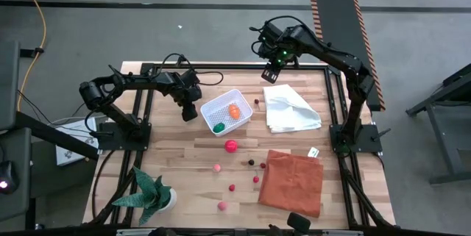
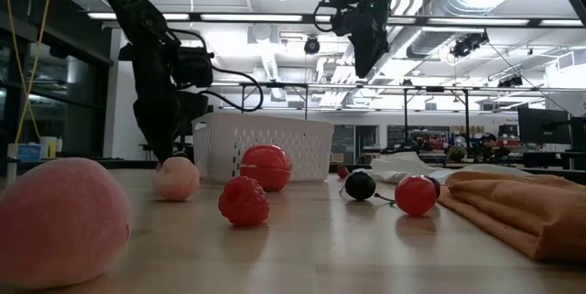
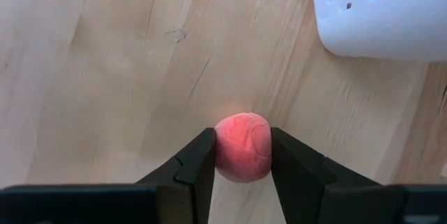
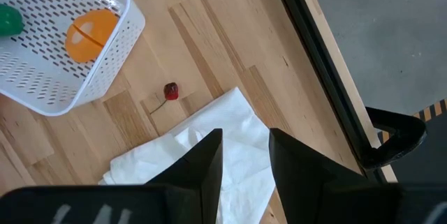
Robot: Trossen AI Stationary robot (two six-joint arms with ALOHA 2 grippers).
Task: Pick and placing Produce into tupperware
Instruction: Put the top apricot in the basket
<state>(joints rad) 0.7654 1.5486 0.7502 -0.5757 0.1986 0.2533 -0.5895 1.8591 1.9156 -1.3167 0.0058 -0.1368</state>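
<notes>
- Pink ball (image 3: 242, 146) on desk (image 1: 184, 155), just beside left side of tupperware (image 1: 225, 111); pinched between fingers (image 3: 188, 168) of left claw (image 1: 189, 111).
- Inside tupperware: orange piece (image 1: 233, 110) and green piece (image 1: 218, 127).
- Tupperware sitting near desk centre, toward far edge, between both arms.
- Loose produce on desk nearer front: red ball (image 1: 231, 145), small pink ball (image 1: 217, 167), small red ones (image 1: 232, 188), pink one (image 1: 221, 206) close to front edge, dark cherry (image 1: 252, 162).
- Tiny dark-red piece (image 4: 170, 91) between tupperware and white cloth (image 1: 291, 109).
- Orange cloth (image 1: 292, 181) at front right, potted plant (image 1: 152, 194) at front left.
- Right claw (image 4: 245, 151) raised above white cloth, fingers parted, nothing between them.
</notes>
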